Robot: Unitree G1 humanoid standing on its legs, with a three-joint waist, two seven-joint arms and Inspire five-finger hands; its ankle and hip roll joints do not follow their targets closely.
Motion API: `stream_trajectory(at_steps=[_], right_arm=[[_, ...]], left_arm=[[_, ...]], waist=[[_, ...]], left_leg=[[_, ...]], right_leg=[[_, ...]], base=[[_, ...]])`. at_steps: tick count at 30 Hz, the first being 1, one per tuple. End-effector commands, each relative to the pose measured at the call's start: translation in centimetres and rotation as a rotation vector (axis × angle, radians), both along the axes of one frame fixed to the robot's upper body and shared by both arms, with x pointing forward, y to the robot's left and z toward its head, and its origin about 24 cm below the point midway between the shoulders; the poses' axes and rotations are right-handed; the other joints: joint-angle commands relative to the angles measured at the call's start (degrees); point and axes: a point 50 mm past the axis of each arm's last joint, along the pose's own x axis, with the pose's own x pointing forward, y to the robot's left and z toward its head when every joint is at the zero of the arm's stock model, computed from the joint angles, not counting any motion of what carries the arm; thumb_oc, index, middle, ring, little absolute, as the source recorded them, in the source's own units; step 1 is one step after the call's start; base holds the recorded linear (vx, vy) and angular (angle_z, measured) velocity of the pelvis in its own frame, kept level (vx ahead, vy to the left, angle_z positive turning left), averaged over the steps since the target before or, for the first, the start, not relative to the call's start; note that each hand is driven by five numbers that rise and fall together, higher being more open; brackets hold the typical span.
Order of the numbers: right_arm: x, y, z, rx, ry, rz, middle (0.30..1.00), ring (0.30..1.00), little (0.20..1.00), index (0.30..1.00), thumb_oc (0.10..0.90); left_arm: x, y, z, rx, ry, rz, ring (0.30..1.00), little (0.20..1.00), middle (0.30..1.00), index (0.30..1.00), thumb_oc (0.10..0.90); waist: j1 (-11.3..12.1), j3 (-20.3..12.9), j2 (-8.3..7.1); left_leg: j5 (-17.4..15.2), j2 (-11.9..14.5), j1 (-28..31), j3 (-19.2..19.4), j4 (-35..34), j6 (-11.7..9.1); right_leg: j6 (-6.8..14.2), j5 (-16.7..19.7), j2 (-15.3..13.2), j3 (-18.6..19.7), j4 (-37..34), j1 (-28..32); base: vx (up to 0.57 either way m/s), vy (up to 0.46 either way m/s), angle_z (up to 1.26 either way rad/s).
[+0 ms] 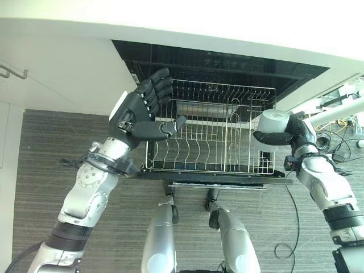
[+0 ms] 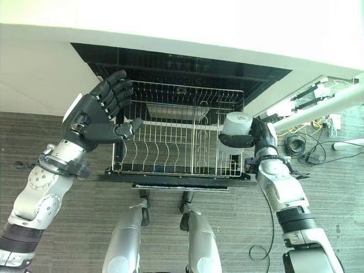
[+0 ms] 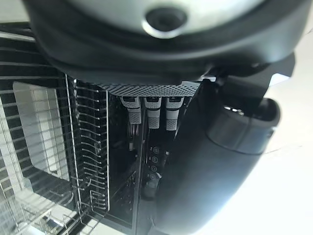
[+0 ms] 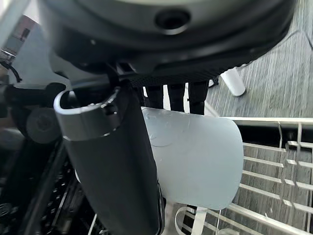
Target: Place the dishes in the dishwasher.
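A pale grey cup (image 1: 272, 126) is held bottom-up in my right hand (image 1: 291, 134), whose thumb and fingers curl round it at the right end of the pulled-out wire dish rack (image 1: 210, 153). The same cup (image 4: 200, 161) fills the right wrist view, above the rack's wires. My left hand (image 1: 141, 111) hovers over the rack's left edge, thumb out and fingers loosely bent, holding nothing. The rack (image 2: 176, 149) has nothing in it.
The dishwasher's dark opening (image 1: 227, 65) sits under a white counter (image 1: 182, 28). A white cabinet front (image 1: 51, 79) stands to the left. Cables and white tubes (image 2: 318, 114) lie on the grey floor at the right.
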Motion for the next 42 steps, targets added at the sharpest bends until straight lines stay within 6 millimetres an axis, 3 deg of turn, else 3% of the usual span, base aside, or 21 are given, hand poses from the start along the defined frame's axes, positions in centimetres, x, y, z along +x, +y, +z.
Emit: stream_trajectory(at_steps=[1, 8, 12, 13, 14, 22, 33, 42], right_arm=[[0.2, -1.5, 5.5, -0.102, -0.138, 0.0, 0.3, 0.3, 0.3, 0.3, 0.4], [1.6, -4.4, 7.2, -0.117, -0.06, -0.094, 0.3, 0.3, 0.3, 0.3, 0.4], [2.0, -5.0, 7.9, -0.101, -0.029, -0.102, 0.3, 0.3, 0.3, 0.3, 0.4], [2.1, -5.0, 8.0, -0.098, -0.023, -0.1, 0.425, 0.425, 0.425, 0.425, 0.483], [2.1, -5.0, 8.0, -0.094, -0.018, -0.099, 0.9, 0.9, 0.9, 0.9, 0.8], [2.2, -5.0, 8.8, -0.09, -0.018, -0.068, 0.9, 0.9, 0.9, 0.9, 0.8], [1.6, -4.5, 9.2, -0.148, 0.005, -0.012, 0.9, 0.9, 0.9, 0.9, 0.8], [-0.2, -4.3, 9.3, -0.123, -0.059, -0.031, 0.9, 0.9, 0.9, 0.9, 0.8]], left_arm=[[-1.4, -1.5, 4.1, -0.018, -0.209, -0.136, 0.9, 0.9, 0.9, 0.9, 0.8], [-0.9, -1.9, 4.7, -0.017, -0.209, -0.181, 0.9, 0.9, 0.9, 0.9, 0.8], [-0.9, -2.0, 4.8, -0.029, -0.212, -0.196, 0.9, 0.9, 0.9, 0.9, 0.8], [-0.9, -2.1, 4.8, -0.032, -0.212, -0.198, 0.9, 0.9, 0.9, 0.9, 0.8], [-0.9, -2.1, 4.8, -0.034, -0.212, -0.198, 0.9, 0.9, 0.9, 0.9, 0.8], [-0.9, -1.9, 4.8, -0.059, -0.212, -0.2, 0.9, 0.9, 0.9, 0.9, 0.8], [-1.2, -1.5, 4.4, -0.058, -0.213, -0.176, 0.9, 0.9, 0.9, 0.9, 0.8], [-2.1, -0.8, 4.7, -0.06, -0.26, -0.144, 0.9, 0.9, 0.9, 0.9, 0.8]], waist=[[0.56, -3.91, -0.1], [1.86, -3.97, 1.02], [2.26, -3.95, 1.84], [2.29, -3.93, 2.03], [2.3, -3.9, 2.16], [2.09, -3.66, 3.03], [1.46, -3.28, 2.48], [-0.15, -3.16, 1.63]], left_leg=[[-12.14, 0.56, 3.81, -2.25, 2.36, -3.08], [-11.72, 0.24, 3.55, -2.31, 2.36, -3.27], [-11.46, -0.13, 3.15, -2.45, 2.36, -3.29], [-11.41, -0.22, 3.11, -2.46, 2.36, -3.29], [-11.37, -0.28, 3.1, -2.46, 2.36, -3.29], [-11.21, -0.72, 3.03, -2.62, 2.36, -3.27], [-11.42, -0.63, 3.62, -2.39, 2.36, -3.02], [-11.96, -0.03, 4.32, -1.56, 2.36, -2.81]], right_leg=[[5.55, -9.39, -2.52, -0.36, 4.22, 1.26], [5.5, -9.4, -3.2, -1.44, 4.22, 1.39], [5.41, -9.39, -3.47, -1.52, 4.22, 1.0], [5.39, -9.4, -3.57, -1.53, 4.22, 0.95], [5.38, -9.41, -3.63, -1.54, 4.22, 0.94], [5.37, -9.23, -3.81, -1.22, 4.22, 0.56], [5.47, -9.1, -3.54, -0.97, 4.22, 0.88], [5.37, -9.33, -2.82, -0.18, 4.22, 1.29]], base=[[0.0, -0.035, 0.11], [0.0, -0.002, 0.05], [-0.01, 0.029, 0.02], [-0.01, 0.047, -0.02], [-0.01, 0.049, 0.0], [-0.01, 0.041, 0.01], [0.0, 0.005, -0.01], [0.0, 0.0, 0.0]])
